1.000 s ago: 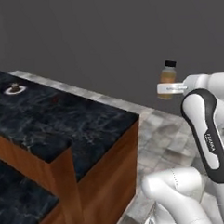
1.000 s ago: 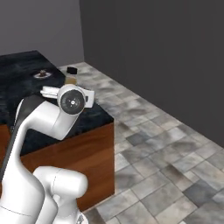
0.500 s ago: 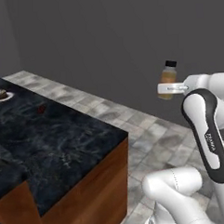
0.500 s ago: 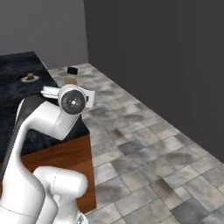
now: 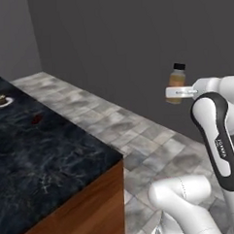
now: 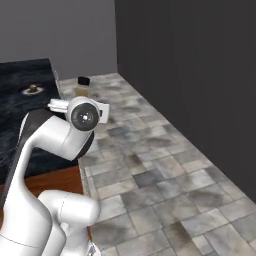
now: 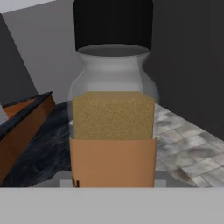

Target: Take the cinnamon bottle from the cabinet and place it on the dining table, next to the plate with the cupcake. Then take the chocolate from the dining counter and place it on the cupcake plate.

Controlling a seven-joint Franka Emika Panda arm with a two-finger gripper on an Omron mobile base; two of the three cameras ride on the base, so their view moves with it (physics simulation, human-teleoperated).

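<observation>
Left base view: the claw [image 5: 178,92] is shut on the upright bottle [image 5: 176,82]; the plate [image 5: 0,101] lies far left on the table [image 5: 48,161].

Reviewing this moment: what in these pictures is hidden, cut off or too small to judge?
- Hand view: the cinnamon bottle has its base cut off by the bottom edge; how the jaws meet it is unseen.
- Right base view: the arm covers the bottle's lower half.
- Left base view: cupcake, plate and chocolate are too small for detail.
</observation>
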